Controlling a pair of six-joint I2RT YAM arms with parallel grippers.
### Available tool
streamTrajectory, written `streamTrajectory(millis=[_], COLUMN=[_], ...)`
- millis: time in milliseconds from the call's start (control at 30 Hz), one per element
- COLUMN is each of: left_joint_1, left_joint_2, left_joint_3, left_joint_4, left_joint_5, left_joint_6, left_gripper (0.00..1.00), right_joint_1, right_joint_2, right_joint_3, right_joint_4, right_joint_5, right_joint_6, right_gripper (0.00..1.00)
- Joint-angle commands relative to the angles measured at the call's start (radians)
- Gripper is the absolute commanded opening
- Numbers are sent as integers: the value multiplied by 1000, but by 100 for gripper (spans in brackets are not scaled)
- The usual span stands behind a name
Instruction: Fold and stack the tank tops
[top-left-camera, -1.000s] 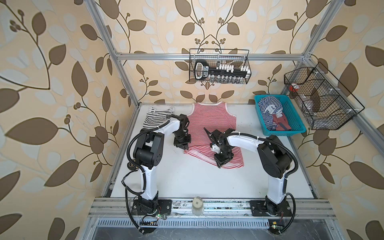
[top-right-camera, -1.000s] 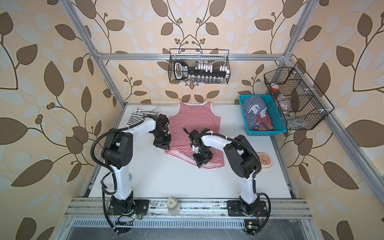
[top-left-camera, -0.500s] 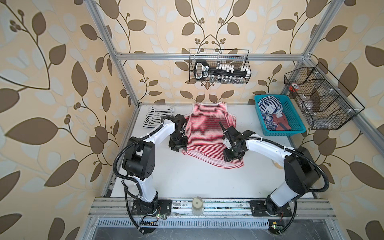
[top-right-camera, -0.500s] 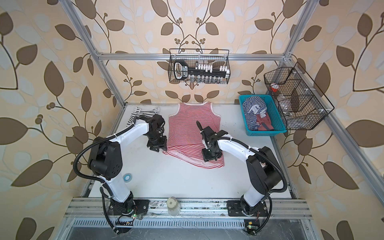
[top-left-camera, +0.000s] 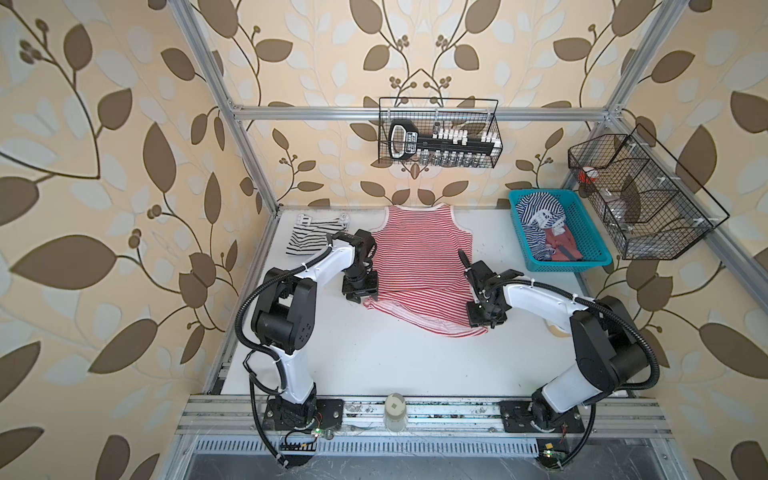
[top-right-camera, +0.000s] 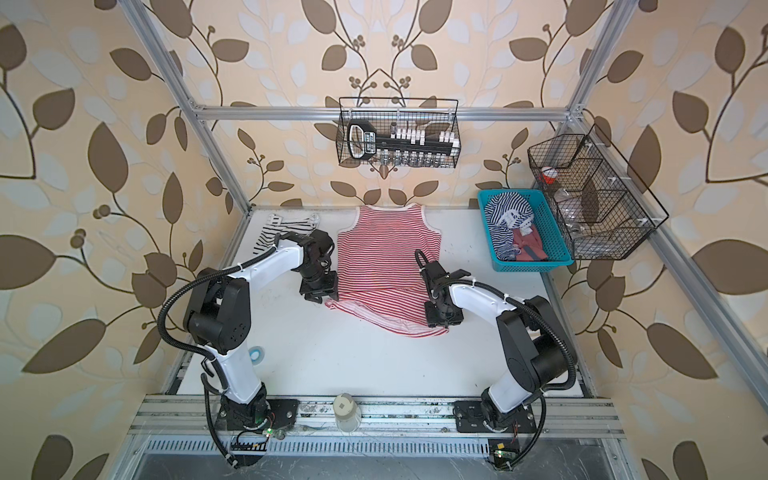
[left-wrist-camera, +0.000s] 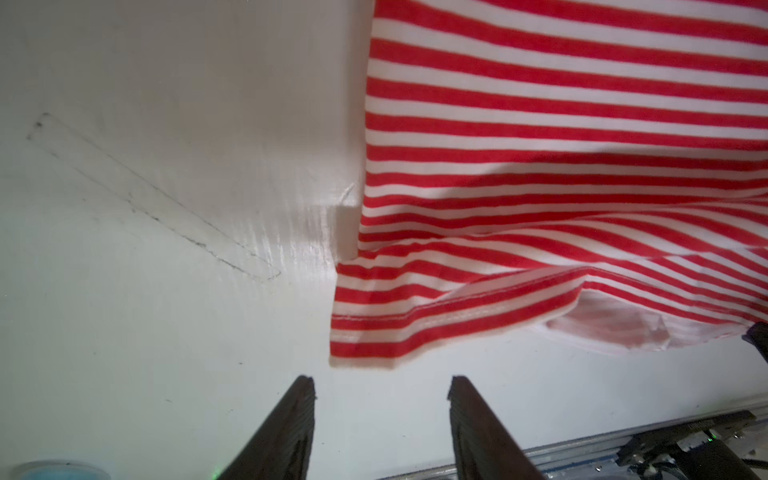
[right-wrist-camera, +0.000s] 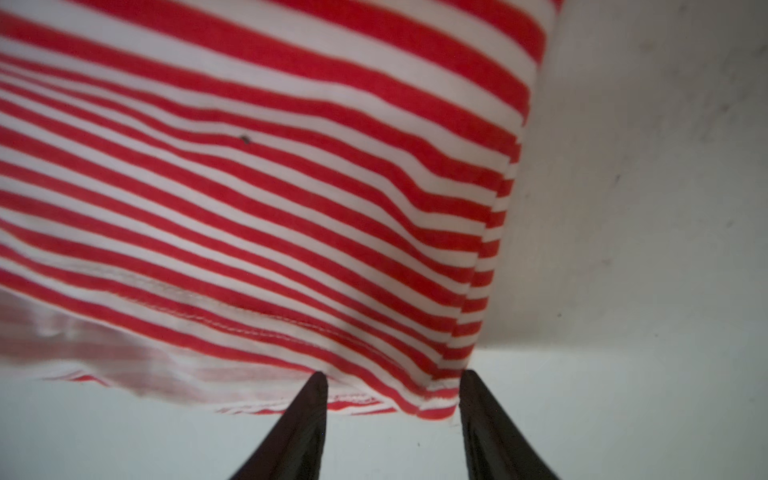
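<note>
Both grippers sit with fingers parted at the two near corners of the red-striped tank top.

The red-striped tank top (top-left-camera: 419, 257) lies spread on the white table (top-left-camera: 374, 357), neckline toward the back wall, its near hem rumpled and partly turned so the pale inside shows. In the left wrist view the left gripper (left-wrist-camera: 381, 384) hangs just short of the hem's corner, fingers apart with only bare table between them, gripping nothing. In the right wrist view the right gripper (right-wrist-camera: 392, 380) has its fingers spread astride the opposite hem corner, cloth lying between the tips but not pinched. In both top views the black-striped tank top (top-right-camera: 286, 232) lies folded at the back left of the table, behind the left arm. A blue basket (top-left-camera: 582, 232) of other clothes stands at the back right.
</note>
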Motion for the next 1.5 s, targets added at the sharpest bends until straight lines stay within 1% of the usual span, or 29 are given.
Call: streamTrajectory(millis=[0,200,233,400,433,633,800,1033,1100,1200,1300,1400,1467], left_joint_1=[-9,-8,-8,-7,-7,-8,-9,-15,-17,-20,-26,-36,-42], left_joint_2=[-7,-9,-9,-11,-12,-26,-25,-13,-7,1,2,2,1], left_joint_3=[-14,-26,-28,-32,-32,-38,-51,-82,-91,-99,-108,-114,-121], left_joint_4=[3,3,3,1,-1,-10,-2,12,20,35,53,68,76], left_joint_5=[-23,-26,-26,-30,-32,-46,-46,-53,-55,-49,-29,-7,6], left_joint_6=[-26,-26,-25,-25,-22,-16,-14,-14,-18,-26,-34,-39,-38], left_gripper=[54,54,54,54,54,54,52,50,47,40,34,27,21], right_joint_1=[-7,-10,-10,-23,-26,-53,-100,-189,-210,-231,-242,-244,-243], right_joint_2=[13,25,24,12,5,-92,-170,-208,-221,-235,-239,-227,-216], right_joint_3=[-8,-11,-12,-24,-25,-28,-50,-109,-123,-135,-142,-145,-149], right_joint_4=[37,37,35,24,19,-11,-7,3,7,10,16,20,26], right_joint_5=[20,30,32,35,37,15,-63,-132,-148,-161,-186,-198,-200], right_joint_6=[28,33,32,29,30,36,42,34,34,33,30,26,25], right_gripper=[47,23,21,1,0,0,0,0,0,0,0,0,0])
